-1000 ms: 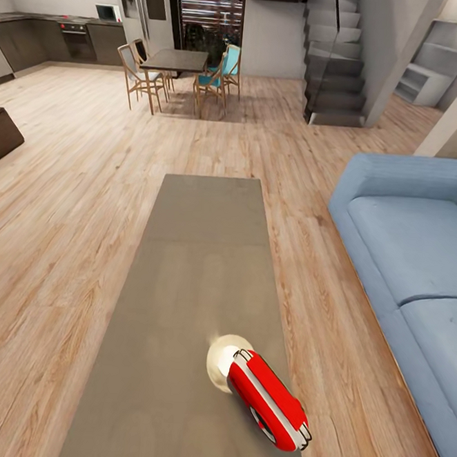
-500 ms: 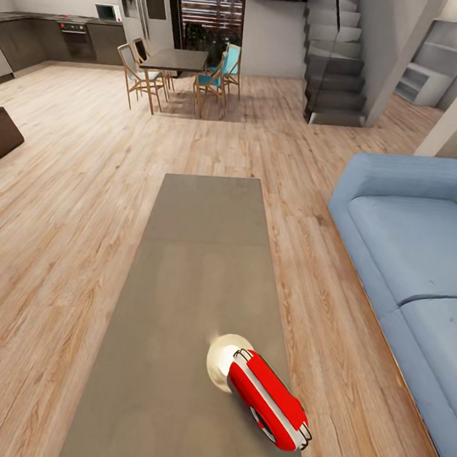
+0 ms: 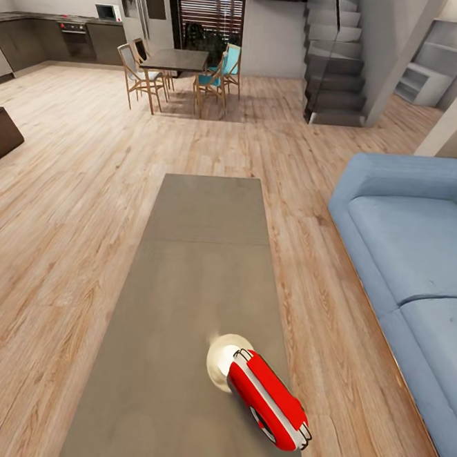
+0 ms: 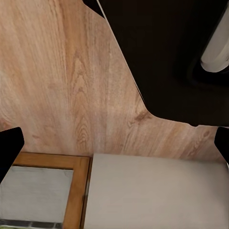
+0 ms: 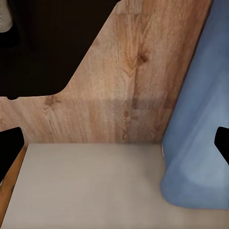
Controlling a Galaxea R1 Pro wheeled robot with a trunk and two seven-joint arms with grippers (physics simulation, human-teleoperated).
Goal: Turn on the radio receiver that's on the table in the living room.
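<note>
Red radio receiver (image 3: 269, 400) on table (image 3: 182, 287) near end, head view; wrist views: end effectors spread.

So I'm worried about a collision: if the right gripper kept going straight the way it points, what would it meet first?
Probably the pale surface centred ahead of the open right gripper, with the blue sofa beside it; depth is unclear.

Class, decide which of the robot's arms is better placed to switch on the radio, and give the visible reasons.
Probably the right. The radio lies on the table's near right corner, toward the sofa, and the right wrist view also shows that sofa.
</note>
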